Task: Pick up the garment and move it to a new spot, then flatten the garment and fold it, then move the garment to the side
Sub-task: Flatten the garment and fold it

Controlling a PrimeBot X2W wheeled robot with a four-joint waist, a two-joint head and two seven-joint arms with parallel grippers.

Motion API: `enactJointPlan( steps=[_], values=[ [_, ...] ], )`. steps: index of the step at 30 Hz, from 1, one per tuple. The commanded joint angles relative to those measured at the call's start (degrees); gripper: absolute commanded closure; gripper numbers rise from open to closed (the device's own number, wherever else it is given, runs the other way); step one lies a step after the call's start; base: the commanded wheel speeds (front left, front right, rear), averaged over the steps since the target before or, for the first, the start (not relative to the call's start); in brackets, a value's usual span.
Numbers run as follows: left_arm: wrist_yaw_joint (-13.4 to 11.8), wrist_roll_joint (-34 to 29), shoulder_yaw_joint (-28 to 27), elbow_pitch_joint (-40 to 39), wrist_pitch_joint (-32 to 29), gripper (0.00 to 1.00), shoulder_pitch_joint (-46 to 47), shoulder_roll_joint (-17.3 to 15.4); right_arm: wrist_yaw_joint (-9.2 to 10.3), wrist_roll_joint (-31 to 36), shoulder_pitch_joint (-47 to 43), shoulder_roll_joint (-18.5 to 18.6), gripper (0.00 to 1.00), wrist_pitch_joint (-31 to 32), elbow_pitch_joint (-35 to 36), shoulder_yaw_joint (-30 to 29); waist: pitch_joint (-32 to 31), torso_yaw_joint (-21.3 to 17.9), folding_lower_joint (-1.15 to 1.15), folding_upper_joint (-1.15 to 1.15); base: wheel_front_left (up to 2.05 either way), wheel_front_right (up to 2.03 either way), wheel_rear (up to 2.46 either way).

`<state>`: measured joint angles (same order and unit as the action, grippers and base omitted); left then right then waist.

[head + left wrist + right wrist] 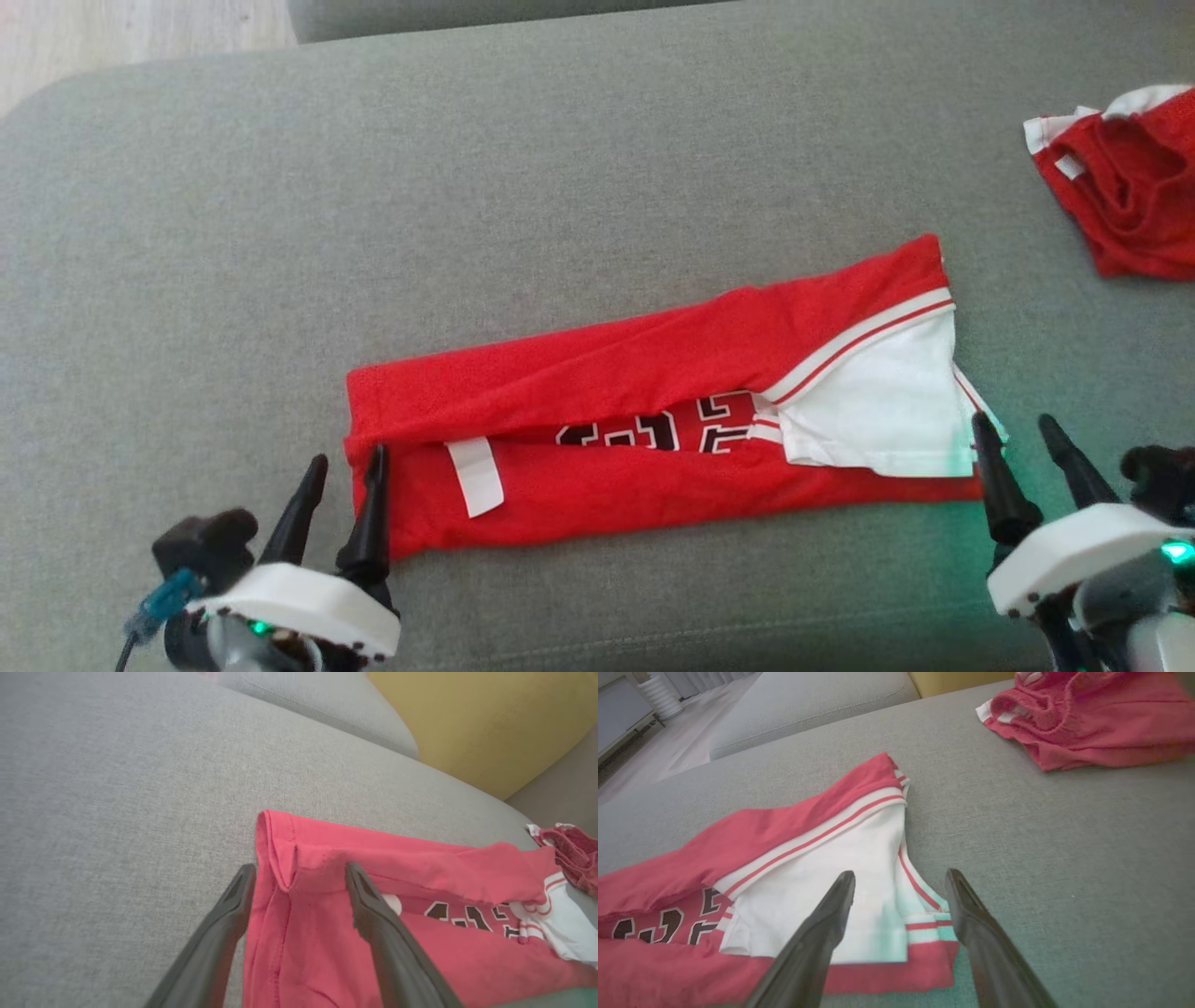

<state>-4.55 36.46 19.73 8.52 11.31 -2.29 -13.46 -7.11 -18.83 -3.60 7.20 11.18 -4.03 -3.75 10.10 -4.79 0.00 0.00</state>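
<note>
Red garment (pixel 653 373) lies flat on the grey sofa cushion (pixel 560 140), folded into a long strip w/ a white part at its right end. Left gripper (pixel 348 455) is at the strip's left end, fingers spread, straddling the cloth edge. Right gripper (pixel 1012 418) is at the right end by the white corner, fingers also spread, nothing pinched; 2nd red garment (pixel 1130 196) lies crumpled well apart, far right.

seat: grey fabric sofa (pixel 597 140) | behind: yellow cushion (pixel 467 728) | beyond: pale wood floor (pixel 140 37)
</note>
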Motion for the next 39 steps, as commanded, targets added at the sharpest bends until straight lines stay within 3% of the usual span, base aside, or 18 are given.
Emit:
enactJointPlan(
  steps=[1,9,23,39],
  values=[
    [-0.50,-0.59,-2.20,-2.74,1.16,0.00,1.31,-0.15,-0.37,0.65,0.41,0.24,0.00,-0.22,2.77,0.41,-0.39,0.21,0.00,0.00,0.00,0.00,0.00],
    [-2.45,-3.50,-3.07,-5.42,2.73,0.00,1.84,0.05,-0.37,2.26,4.35,0.97,0.00,3.49,3.21,1.31,-1.32,1.03,0.00,0.00,0.00,0.00,0.00],
    [-3.30,-5.09,-2.92,-5.32,3.24,0.00,2.78,0.65,-0.37,4.85,14.83,7.09,0.00,16.70,-8.33,4.21,0.22,4.25,0.00,0.00,0.00,0.00,0.00],
    [-2.94,-5.60,-3.16,-4.79,3.51,0.00,3.70,1.33,-0.37,-1.74,19.08,8.21,0.00,26.85,-14.57,6.20,1.83,5.58,0.00,0.00,0.00,0.00,0.00]
  ],
)
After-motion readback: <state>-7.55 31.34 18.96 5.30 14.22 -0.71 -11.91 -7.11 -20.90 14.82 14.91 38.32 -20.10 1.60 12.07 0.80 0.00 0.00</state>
